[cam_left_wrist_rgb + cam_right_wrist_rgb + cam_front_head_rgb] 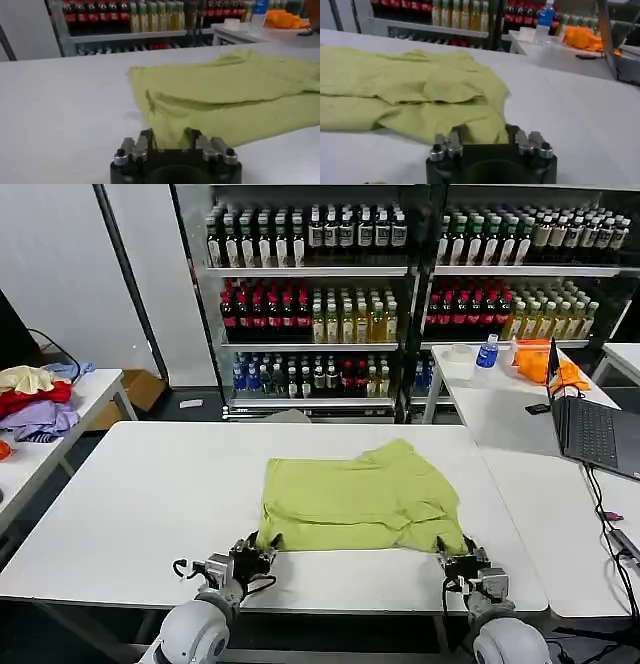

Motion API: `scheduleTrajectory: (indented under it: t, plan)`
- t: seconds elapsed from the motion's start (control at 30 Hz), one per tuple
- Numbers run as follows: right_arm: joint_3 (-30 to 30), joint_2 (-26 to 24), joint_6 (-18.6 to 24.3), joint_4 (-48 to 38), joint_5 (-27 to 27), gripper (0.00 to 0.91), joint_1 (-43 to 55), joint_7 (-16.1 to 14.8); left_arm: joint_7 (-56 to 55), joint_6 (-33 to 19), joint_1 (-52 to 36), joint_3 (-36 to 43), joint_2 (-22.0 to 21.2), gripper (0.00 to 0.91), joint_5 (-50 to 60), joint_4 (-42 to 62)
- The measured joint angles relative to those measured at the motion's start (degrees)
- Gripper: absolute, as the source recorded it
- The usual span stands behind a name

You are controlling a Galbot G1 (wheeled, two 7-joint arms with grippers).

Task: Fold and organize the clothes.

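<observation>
The white tabletop (140, 504) carries one thing: a yellow-green T-shirt (355, 499), lying partly folded and rumpled. It sits right of the tabletop's middle, its lower hem close to the near edge and its upper part reaching toward the far edge. The tabletop's left half is bare.

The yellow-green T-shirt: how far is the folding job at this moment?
Partly done. The yellow-green T-shirt lies on the white table already folded at least once, its layers rumpled and uneven. In hand: the left gripper and right gripper sit at its two near corners, fingers astride the edge. Left: probably another fold, smoothing, then putting it away.
</observation>
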Motion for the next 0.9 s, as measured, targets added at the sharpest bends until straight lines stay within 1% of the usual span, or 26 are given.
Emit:
scheduleTrajectory:
  t: [0.23, 0.43, 0.47, 0.5, 0.53, 0.57, 0.6, 0.63, 0.9]
  plan:
    - [1.14, -0.58, -0.71, 2.24, -0.07, 0.000, -2.61, -0.04, 0.37, 0.16, 1.49, -0.66, 0.33, 0.020, -0.26, -1.44]
    - [2.75, -1.04, -1.15, 5.88, -0.38, 0.000, -6.55, -0.27, 0.37, 0.53, 5.04, -1.69, 1.05, 0.020, 0.13, -5.23]
    - [3.14, -0.99, -1.16, 6.62, -0.53, 0.232, -7.39, -0.41, 0.37, 0.51, 5.95, -1.96, 1.24, 0.020, 0.30, -6.18]
    - [3.43, -0.91, -1.20, 7.29, -0.72, 0.625, -8.20, -0.55, 0.36, 0.45, 6.77, -2.23, 1.42, 0.020, 0.48, -7.04]
    - [3.71, -0.83, -1.27, 7.88, -0.91, 0.907, -8.92, -0.65, 0.33, 0.40, 7.80, -2.53, 1.56, 0.111, 0.67, -8.04]
    - [4.00, -0.77, -1.38, 8.48, -1.16, 0.907, -9.67, -0.77, 0.32, 0.33, 8.77, -2.78, 1.75, 0.262, 0.84, -8.93]
    - [4.26, -0.71, -1.44, 9.03, -1.43, 0.907, -10.33, -0.86, 0.32, 0.23, 9.76, -3.06, 1.90, 0.262, 0.98, -9.84]
    - [4.48, -0.65, -1.46, 9.53, -1.68, 0.907, -10.92, -0.91, 0.32, 0.13, 10.93, -3.40, 2.09, 0.907, 1.14, -10.80]
    - [6.90, -1.15, -0.69, 13.85, -2.81, 0.907, -14.00, -1.03, 0.42, 0.42, 17.76, -5.47, 3.31, 0.907, 2.44, -16.77]
